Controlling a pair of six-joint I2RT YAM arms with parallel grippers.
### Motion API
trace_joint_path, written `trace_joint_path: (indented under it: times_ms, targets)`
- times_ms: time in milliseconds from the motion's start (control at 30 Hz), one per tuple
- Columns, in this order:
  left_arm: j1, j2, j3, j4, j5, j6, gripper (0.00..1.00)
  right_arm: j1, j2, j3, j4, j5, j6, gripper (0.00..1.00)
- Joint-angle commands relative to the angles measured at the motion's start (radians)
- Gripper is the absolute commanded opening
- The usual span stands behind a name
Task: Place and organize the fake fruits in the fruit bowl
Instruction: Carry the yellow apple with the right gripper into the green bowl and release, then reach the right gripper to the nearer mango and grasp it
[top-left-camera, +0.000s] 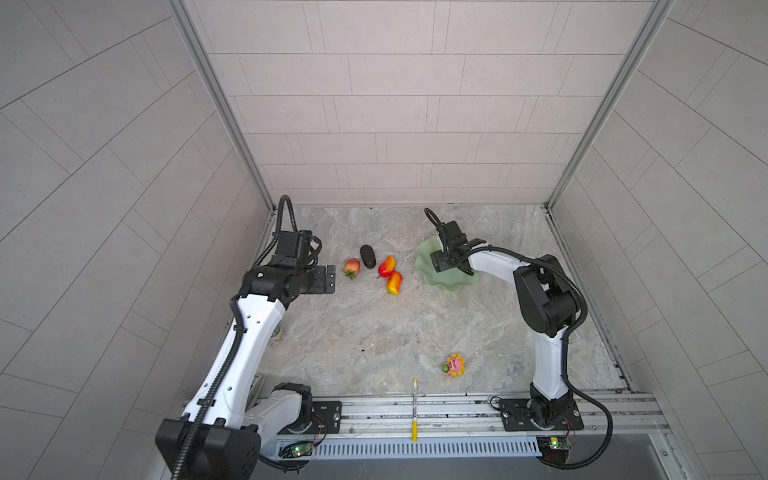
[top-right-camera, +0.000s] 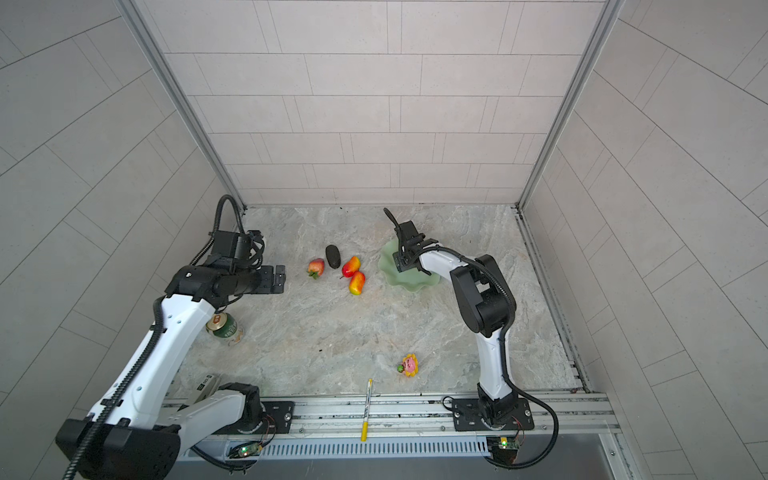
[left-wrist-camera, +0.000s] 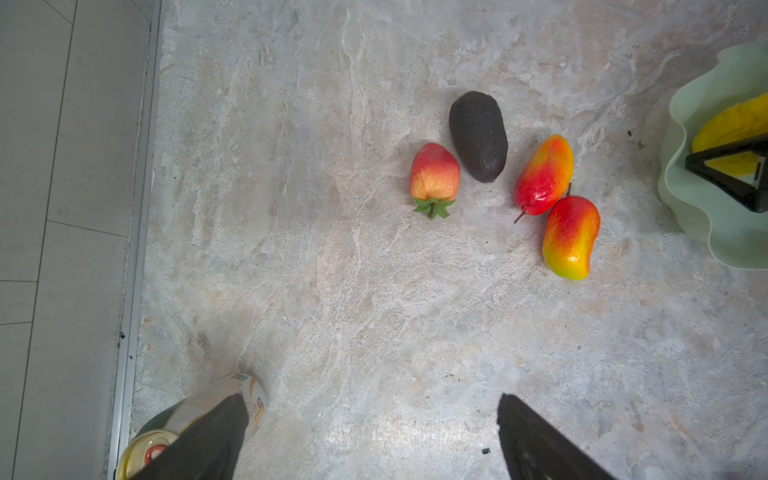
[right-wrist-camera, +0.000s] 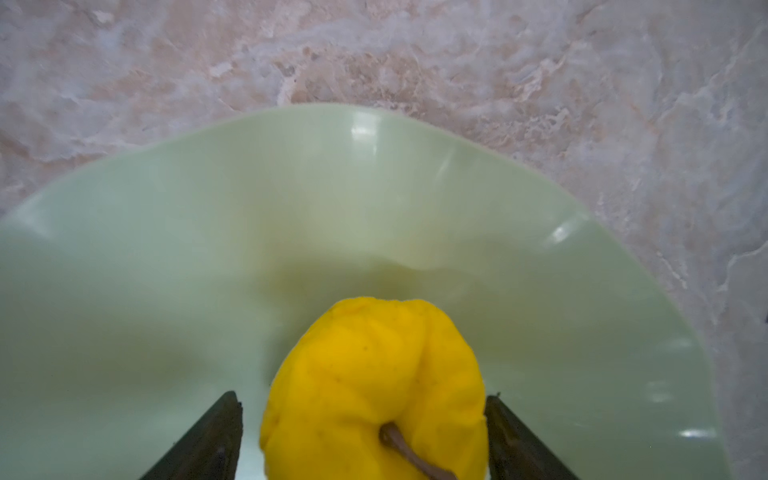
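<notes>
The pale green fruit bowl (top-left-camera: 440, 283) (top-right-camera: 409, 286) (right-wrist-camera: 208, 249) stands at the back right. A bumpy yellow fruit (right-wrist-camera: 374, 386) (left-wrist-camera: 731, 120) lies inside it. My right gripper (right-wrist-camera: 363, 403) (top-left-camera: 442, 262) hangs open over the bowl, its jaws either side of that fruit with a gap showing on one side. On the table left of the bowl lie a strawberry (top-left-camera: 351, 268) (left-wrist-camera: 434, 172), a dark oval fruit (top-left-camera: 368, 256) (left-wrist-camera: 478, 136) and two red-yellow mangoes (top-left-camera: 387, 266) (top-left-camera: 394, 283), which touch. My left gripper (top-left-camera: 332, 279) (left-wrist-camera: 372, 415) hovers open and empty, left of the strawberry.
A drink can (top-right-camera: 226, 328) (left-wrist-camera: 208, 411) stands under the left arm near the left wall. A yellow-and-pink flower toy (top-left-camera: 455, 365) sits at the front right. A yellow-and-white pen (top-left-camera: 414, 409) lies across the front rail. Walls close in three sides.
</notes>
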Motion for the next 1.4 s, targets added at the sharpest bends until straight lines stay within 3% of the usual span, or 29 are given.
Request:
trace_joint_path:
  times_ms: [0, 100, 233, 367, 533, 700, 967, 1367]
  targets:
    - [-0.003, -0.025, 0.037, -0.041, -0.012, 0.011, 1.00, -0.003, -0.111, 0.008, -0.023, 0.008, -0.023, 0.88]
    - [-0.002, -0.042, 0.037, -0.042, -0.012, 0.011, 1.00, 0.011, -0.182, 0.013, -0.049, 0.001, -0.040, 0.99]
    - [-0.002, -0.060, 0.043, -0.042, -0.019, 0.010, 1.00, 0.055, -0.254, 0.034, -0.090, -0.027, -0.036, 1.00]
    - [-0.002, -0.077, 0.047, -0.039, -0.026, 0.003, 1.00, 0.163, -0.283, -0.009, -0.030, -0.073, 0.072, 1.00]
    - [-0.002, -0.070, 0.084, -0.076, -0.045, -0.009, 1.00, 0.322, -0.232, -0.004, 0.007, 0.017, 0.206, 1.00]
    - [-0.003, -0.038, 0.167, -0.131, -0.046, 0.002, 1.00, 0.392, -0.149, 0.018, 0.034, 0.073, 0.341, 1.00]
    - [-0.003, -0.047, 0.172, -0.130, 0.003, -0.003, 1.00, 0.409, -0.025, 0.041, 0.059, 0.099, 0.505, 0.89]
    - [-0.002, -0.042, 0.158, -0.120, 0.009, 0.001, 1.00, 0.418, 0.133, 0.108, 0.056, 0.082, 0.557, 0.72]
